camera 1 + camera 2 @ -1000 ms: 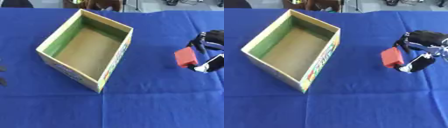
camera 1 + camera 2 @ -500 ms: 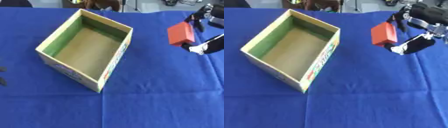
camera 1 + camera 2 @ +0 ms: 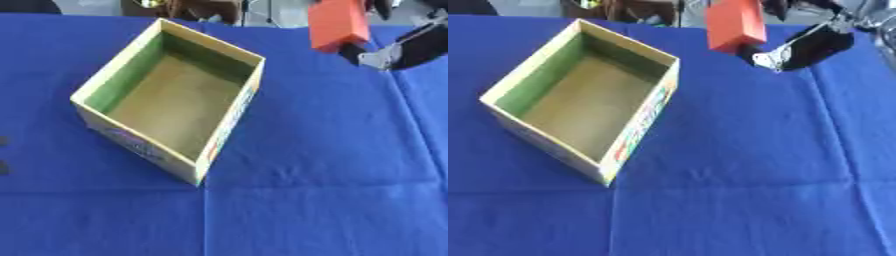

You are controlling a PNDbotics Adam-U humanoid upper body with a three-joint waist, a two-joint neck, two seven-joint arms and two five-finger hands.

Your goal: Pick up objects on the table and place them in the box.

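While clamped in the right hand (image 3: 802, 47), the red block (image 3: 735, 25) (plain, rectangular) hangs aloft.

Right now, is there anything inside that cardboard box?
Nothing visible. The box shows a bare brown floor and green inner walls; the near walls hide only a strip of the floor. The red block is in the right hand, above the cloth.

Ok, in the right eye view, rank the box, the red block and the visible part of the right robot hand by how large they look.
1. Box, clearly largest.
2. Right robot hand.
3. Red block, smallest. Both are cut off at the top edge and raised nearer the camera.
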